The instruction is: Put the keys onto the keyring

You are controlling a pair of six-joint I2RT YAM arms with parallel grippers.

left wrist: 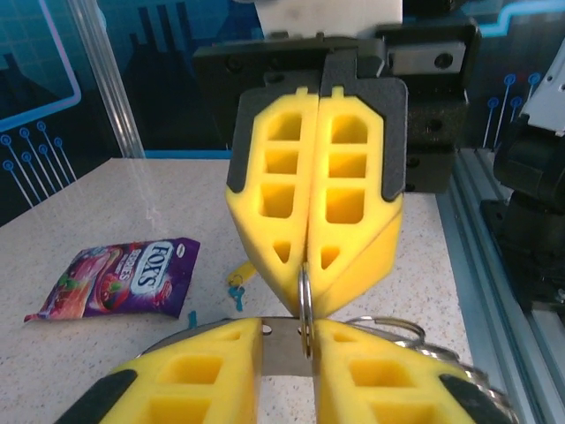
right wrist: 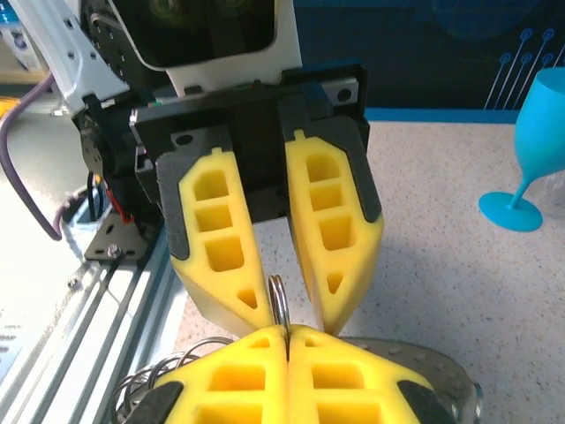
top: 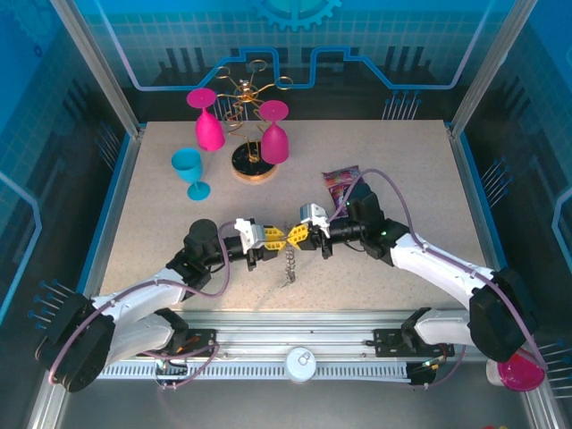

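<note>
Two grippers meet tip to tip above the middle of the table [top: 152, 241]. The left gripper [top: 279, 238] has its jaws a little apart, with a strip of flat grey metal showing in the gap; I cannot tell whether the pads press on it. The right gripper [top: 297, 235] is closed tight, its fingertips [left wrist: 291, 265] pinching one small upright wire loop [right wrist: 278, 299] that reaches into the left gripper's gap. There is one keyring [top: 288, 265], hanging edge-on just under the two sets of fingertips; in the right wrist view its grey hoop and a cluster of its wire loops lie below the closed fingers. I can count one key [left wrist: 237, 290], small and yellow-tagged, lying on the table near the candy bag [left wrist: 124, 278]; any on the ring are too small to make out. There is one candy bag, purple, flat and closed, lying beyond the right gripper. There are three goblets on the table: two magenta goblets [top: 209, 130] hang upside down on the one gold wire rack [top: 252, 168] at the far side, and one blue goblet [top: 189, 166] stands upright just left of the rack.
</note>
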